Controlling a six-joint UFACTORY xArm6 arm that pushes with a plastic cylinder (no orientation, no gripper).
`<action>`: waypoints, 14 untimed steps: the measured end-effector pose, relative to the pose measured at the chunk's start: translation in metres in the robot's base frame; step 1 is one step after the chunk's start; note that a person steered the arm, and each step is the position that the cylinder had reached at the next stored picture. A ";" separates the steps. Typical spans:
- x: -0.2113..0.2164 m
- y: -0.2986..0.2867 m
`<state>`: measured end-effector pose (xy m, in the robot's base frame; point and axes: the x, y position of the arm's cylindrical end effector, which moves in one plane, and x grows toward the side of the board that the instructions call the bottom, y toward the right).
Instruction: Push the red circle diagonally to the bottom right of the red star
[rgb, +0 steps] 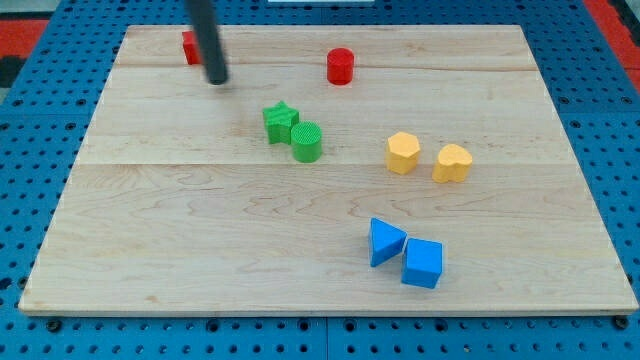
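My tip is just a dark rod with no pincer to open or close, and it rests on the wooden board in the upper left of the frame, just right of the red star, which the rod partly hides. The red circle sits well apart to the right, near the top middle. Lower down are a green star touching a green cylinder, two yellow blocks at the right, and two blue blocks near the bottom.

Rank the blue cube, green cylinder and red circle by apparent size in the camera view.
1. blue cube, which lies nearest the view's bottom, so nearness may flatter it
2. green cylinder
3. red circle, which lies farthest up the view
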<state>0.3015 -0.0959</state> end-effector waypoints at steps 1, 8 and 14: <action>-0.027 0.042; -0.033 0.115; 0.060 -0.052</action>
<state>0.3615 -0.1482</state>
